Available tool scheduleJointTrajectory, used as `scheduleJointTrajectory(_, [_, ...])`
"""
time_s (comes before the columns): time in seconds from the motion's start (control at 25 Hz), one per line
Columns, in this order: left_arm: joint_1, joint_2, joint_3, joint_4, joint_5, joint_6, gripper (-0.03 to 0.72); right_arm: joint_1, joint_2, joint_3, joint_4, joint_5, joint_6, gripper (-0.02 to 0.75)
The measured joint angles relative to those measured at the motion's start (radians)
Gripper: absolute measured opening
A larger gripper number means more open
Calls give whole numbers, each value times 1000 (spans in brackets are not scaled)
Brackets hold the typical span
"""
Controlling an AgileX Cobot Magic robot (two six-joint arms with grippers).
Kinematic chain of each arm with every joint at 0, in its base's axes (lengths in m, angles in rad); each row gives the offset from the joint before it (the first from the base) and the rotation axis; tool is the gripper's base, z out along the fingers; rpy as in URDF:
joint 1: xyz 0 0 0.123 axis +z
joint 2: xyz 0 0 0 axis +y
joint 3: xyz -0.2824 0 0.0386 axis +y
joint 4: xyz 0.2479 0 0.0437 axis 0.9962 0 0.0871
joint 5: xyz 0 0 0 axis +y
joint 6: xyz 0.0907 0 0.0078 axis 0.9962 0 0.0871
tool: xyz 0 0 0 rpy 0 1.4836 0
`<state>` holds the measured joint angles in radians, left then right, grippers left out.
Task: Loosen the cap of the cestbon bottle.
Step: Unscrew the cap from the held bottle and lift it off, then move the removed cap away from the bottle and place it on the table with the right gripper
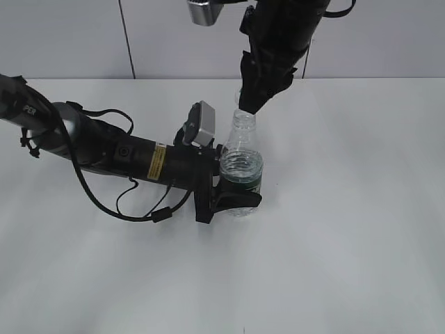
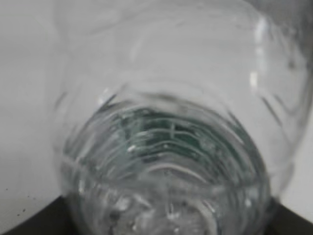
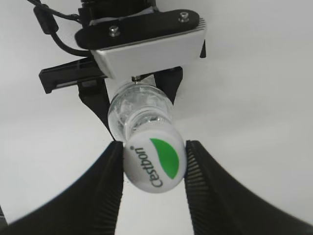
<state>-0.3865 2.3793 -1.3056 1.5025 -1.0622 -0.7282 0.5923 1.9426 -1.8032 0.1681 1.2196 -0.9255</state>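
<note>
Right gripper (image 3: 154, 164) jaws pinch the white cap (image 3: 155, 163) from above. Left gripper (image 1: 233, 186) jaws clamp the cestbon bottle (image 1: 242, 163) around its green label, bottle upright on the white table (image 1: 348, 243).

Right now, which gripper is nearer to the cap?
Right. The right gripper brackets the cap from above, fingers at its sides. The left gripper is lower, clamped around the cestbon bottle at its label.
</note>
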Motion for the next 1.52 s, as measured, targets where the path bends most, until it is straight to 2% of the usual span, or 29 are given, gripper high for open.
scheduleJointTrajectory(0.24, [0,0,0,0,-1,0,411,-6,-1,0,-85,1,229,293])
scheduleJointTrajectory(0.36, [0,0,0,0,-1,0,411,-36,-1,0,-62,1,302,293])
scheduleJointTrajectory(0.48, [0,0,0,1,-1,0,411,-96,-1,0,-9,1,380,293])
scheduleJointTrajectory(0.8, [0,0,0,2,-1,0,411,-304,-1,0,26,1,515,293])
scheduleJointTrajectory(1.08, [1,0,0,3,-1,0,411,-415,-3,20,31,-34,622,293])
scheduleJointTrajectory(1.28, [1,0,0,3,-2,0,411,-439,-3,140,8,-103,676,293])
scheduleJointTrajectory(1.52, [1,0,0,3,-2,0,411,-440,-3,264,-110,-186,807,293])
